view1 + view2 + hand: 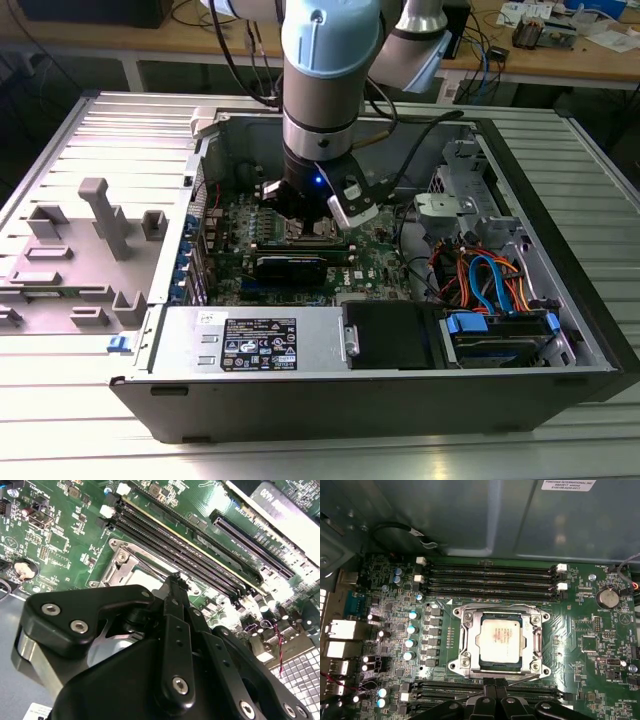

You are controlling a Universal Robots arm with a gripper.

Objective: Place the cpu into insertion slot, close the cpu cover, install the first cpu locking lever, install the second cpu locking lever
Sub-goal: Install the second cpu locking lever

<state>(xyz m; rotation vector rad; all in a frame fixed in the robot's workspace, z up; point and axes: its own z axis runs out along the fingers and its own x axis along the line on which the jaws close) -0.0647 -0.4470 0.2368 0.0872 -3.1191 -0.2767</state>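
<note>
In the first wrist view the cpu (500, 640), square with a silvery top, lies flat in the insertion slot (454, 666) on the green board. The cpu cover (468, 630), a thin metal frame, lies down around it. One thin wire lever (495, 605) runs along the socket's edge beside the memory slots. Another lever (522, 678) lies at the edge under my fingertips. My gripper (495, 683) is shut, with its tips together at that edge of the socket. In the second wrist view the gripper (175, 578) points at the socket corner and hides most of the cpu (142, 575). The exterior view shows the gripper (300, 215) low inside the open computer case.
Long black memory slots (490, 575) flank the socket on two sides. A black card (290, 266), a power supply (265, 345) and coloured cables (485, 280) crowd the case. The case walls (150, 270) rise around the board. A grey plastic fixture (100, 225) stands at the exterior view's left.
</note>
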